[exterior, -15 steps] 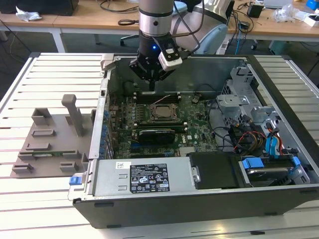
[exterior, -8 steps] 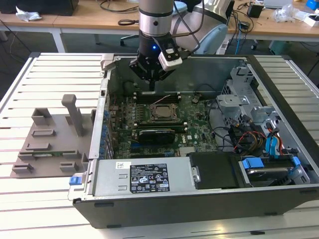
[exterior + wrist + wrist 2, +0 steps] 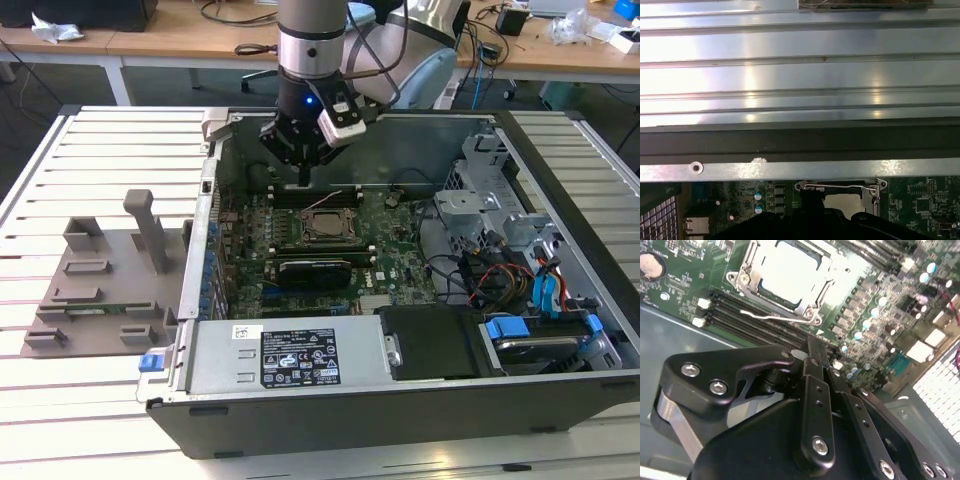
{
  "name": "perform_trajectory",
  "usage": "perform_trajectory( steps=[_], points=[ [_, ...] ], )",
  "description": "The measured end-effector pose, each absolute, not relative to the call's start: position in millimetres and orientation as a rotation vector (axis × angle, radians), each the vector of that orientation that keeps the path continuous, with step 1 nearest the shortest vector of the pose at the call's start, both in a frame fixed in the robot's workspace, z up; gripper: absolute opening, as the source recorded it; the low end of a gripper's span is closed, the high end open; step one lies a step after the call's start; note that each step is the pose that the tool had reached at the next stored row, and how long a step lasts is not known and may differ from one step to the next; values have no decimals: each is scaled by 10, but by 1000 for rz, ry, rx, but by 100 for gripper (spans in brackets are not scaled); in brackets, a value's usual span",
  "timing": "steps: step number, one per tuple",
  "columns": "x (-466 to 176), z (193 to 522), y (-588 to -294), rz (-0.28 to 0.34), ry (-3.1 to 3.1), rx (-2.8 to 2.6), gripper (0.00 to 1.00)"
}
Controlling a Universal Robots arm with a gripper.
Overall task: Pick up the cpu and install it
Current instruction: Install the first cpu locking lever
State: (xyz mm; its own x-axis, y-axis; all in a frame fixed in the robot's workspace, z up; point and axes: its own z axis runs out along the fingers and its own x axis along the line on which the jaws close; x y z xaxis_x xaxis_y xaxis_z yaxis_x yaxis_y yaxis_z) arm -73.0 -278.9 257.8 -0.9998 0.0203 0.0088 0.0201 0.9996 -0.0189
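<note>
- Cpu point(image 3: 785, 271) is sitting flat in the socket frame point(image 3: 746, 284) on the motherboard point(image 3: 390, 262); in the second wrist view its pale metal top is showing inside that frame, and in the exterior view it is lying near the board's middle.
- Around that socket, the open computer case point(image 3: 560, 180) is lying on its side on a slatted table point(image 3: 100, 150), with the long black expansion card point(image 3: 315, 270) just beside the socket on the near side.
- Over the far edge of the socket, the gripper point(image 3: 303, 172) is hanging with its fingers pressed together on nothing, clear of the chip.
- A thin wire lever point(image 3: 772, 317) is sticking up at an angle from the socket's edge nearest the gripper.
- By my judgement the chip is handling as light, stiff and slick on top, fragile at its contact face; the pale edges on opposite sides are looking like the safe place to pinch.
</note>
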Motion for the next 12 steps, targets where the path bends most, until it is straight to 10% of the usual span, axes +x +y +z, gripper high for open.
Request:
perform_trajectory(
  steps=[12],
  points=[
    [-729, 2358, -2818, 22, -3132, 87, 11]
  ],
)
